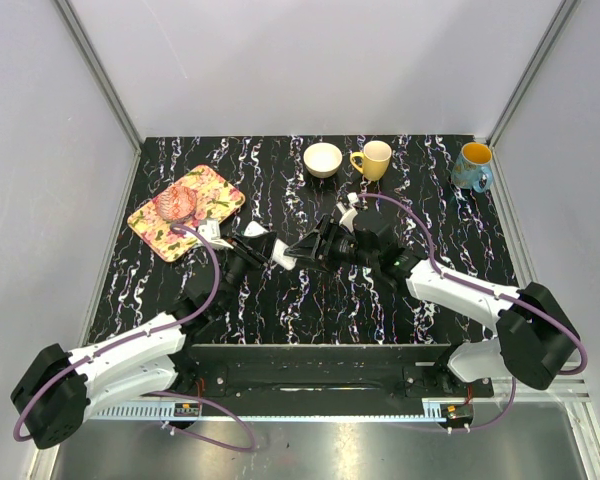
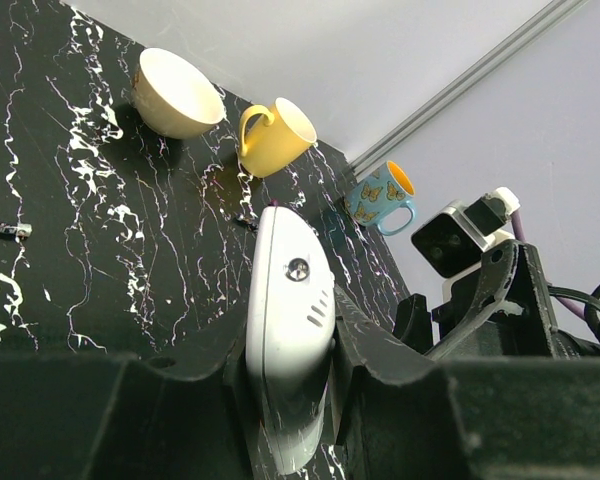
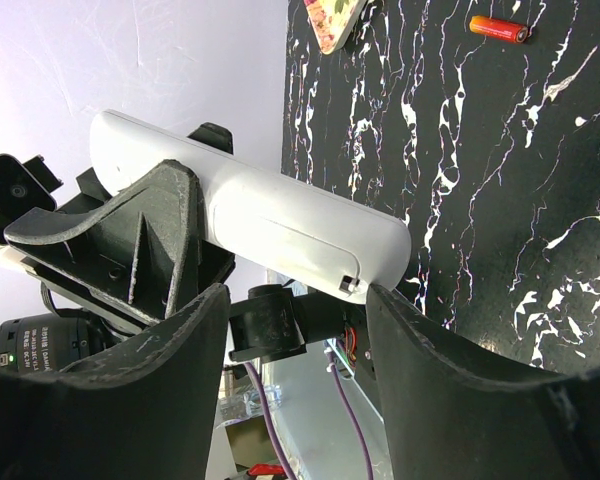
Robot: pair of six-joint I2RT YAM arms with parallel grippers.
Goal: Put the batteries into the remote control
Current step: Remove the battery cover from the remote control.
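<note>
Remote control [image 3: 300, 225] is up off the table [image 1: 280, 300], about mid-table, clamped across its thickness in the left gripper [image 2: 292, 350]. Its fingers [image 2: 365, 345] are pressed onto both broad faces near the middle. One end sticks out toward the right gripper [image 3: 295, 300], whose fingers [image 3: 450, 380] are part open, one either side of that end. No contact I can make out, nothing held.

Handling, my read: light, rigid plastic shell, glossy and rounded, so likely to slip or twist in a pinch. Best gripped across the long edges, clear of the battery cover [image 3: 280, 240], which faces the right wrist, latch near the end toward the right gripper.

One battery [image 3: 500, 28] lies loose on the table, well apart.
</note>
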